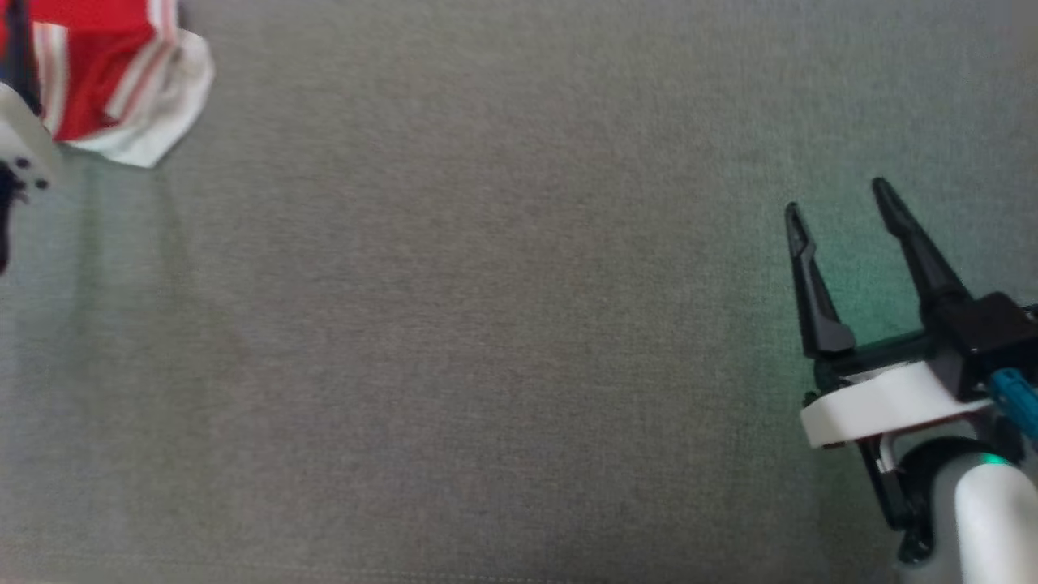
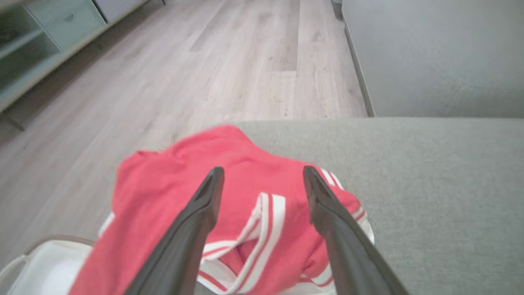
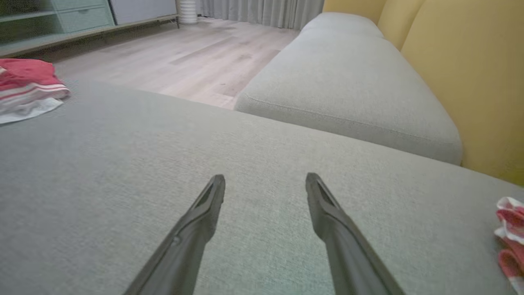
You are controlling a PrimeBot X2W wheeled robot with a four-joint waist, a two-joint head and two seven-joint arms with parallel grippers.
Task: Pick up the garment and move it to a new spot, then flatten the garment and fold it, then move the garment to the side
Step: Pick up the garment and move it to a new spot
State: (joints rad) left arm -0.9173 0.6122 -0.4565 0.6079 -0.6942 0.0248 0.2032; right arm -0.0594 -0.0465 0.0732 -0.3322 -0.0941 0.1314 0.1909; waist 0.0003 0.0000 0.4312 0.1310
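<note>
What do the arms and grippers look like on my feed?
The right gripper has two long, tapered black fingers on a white mount, a teal connector and a pale forearm with a green light. The left gripper has matching fingers.

**Red and white on grey-green**

The garment (image 2: pixel 245 164) is red with white stripes and a white edge. The sofa cushion (image 1: pixel 486 324) is plain grey-green. The right gripper (image 1: pixel 836 197) has black fingers, a white body and 1 teal part; the left gripper (image 2: pixel 263 169) has 2 dark fingers. The floor (image 2: pixel 245 61) is pale wood with grain. The backrest (image 3: pixel 470 82) is yellow, the cabinet (image 3: pixel 61 16) pale green, the curtain (image 3: pixel 262 12) grey.
</note>
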